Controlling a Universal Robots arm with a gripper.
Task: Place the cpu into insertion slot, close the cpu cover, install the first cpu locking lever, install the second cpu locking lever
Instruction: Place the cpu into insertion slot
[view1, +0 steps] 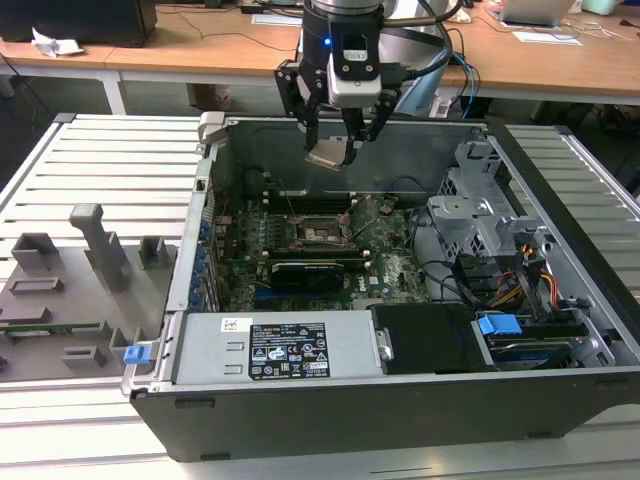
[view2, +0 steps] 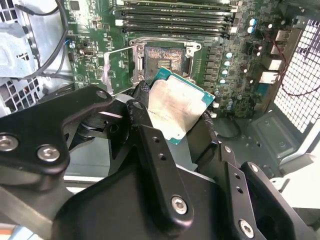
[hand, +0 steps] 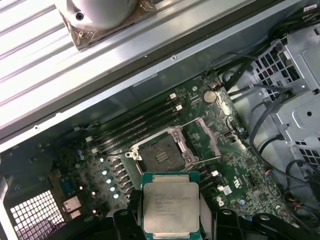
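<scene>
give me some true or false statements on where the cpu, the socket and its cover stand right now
1. The black gripper grips the flat square silver-topped cpu. True.
2. The cpu sits in the square black insertion slot. False: the slot is empty and the cpu is held in the air.
3. The thin silver-framed cpu cover is swung open beside the slot. True.
4. A side panel covers the green motherboard. False: the dark grey computer case is open and the board is exposed.

silver-topped square cpu (view1: 328, 155) between black gripper (view1: 334, 148) fingers, above and apart from square black insertion slot (view1: 322, 232) | silver frame cpu cover (hand: 202, 140) just beside slot | grey plastic parts tray (view1: 60, 300) at exterior view's left of dark metal computer case (view1: 300, 405)
</scene>
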